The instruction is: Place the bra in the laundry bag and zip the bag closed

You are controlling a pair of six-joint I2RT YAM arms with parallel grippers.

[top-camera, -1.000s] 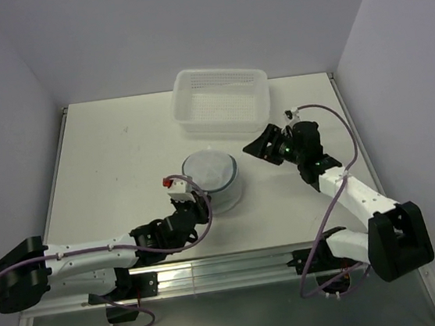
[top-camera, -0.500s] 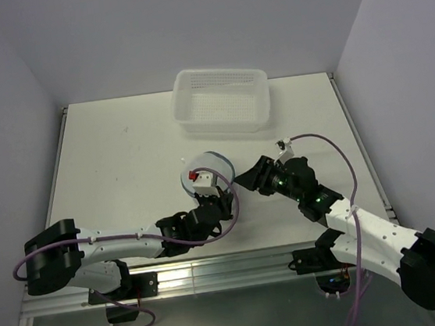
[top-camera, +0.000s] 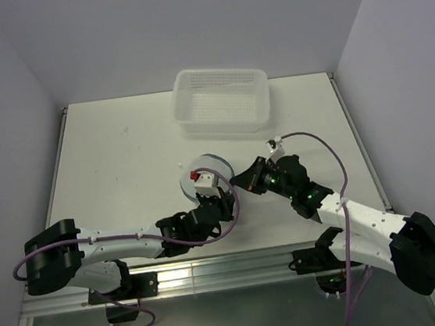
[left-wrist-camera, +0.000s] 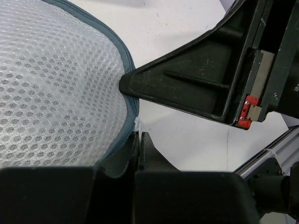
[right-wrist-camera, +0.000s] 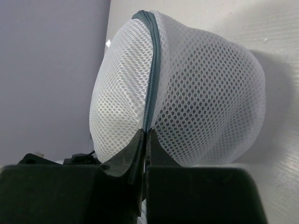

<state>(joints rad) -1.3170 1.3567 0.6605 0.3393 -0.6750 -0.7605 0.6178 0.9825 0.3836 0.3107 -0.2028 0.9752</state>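
Zipping looks to be the step in hand, judging by the two grips. The round white mesh laundry bag stands upright near the middle of the white surface, on the near side of the rectangular white perforated plastic basket. The left hand is closed, pinching the laundry bag's dark teal zipper rim from the near side. The right hand is likewise clamped on that rim, its tip meeting the seam just beside the left hand's pinch (whether it has the zipper pull itself, I cannot tell). The black bra shows in no view; if it is inside, the mesh hides it. To do this well, the left hand should anchor the rim firmly. The right hand should draw along the curve of the seam rather than pulling straight, so that the mesh is taut and no fabric snags in the teeth.
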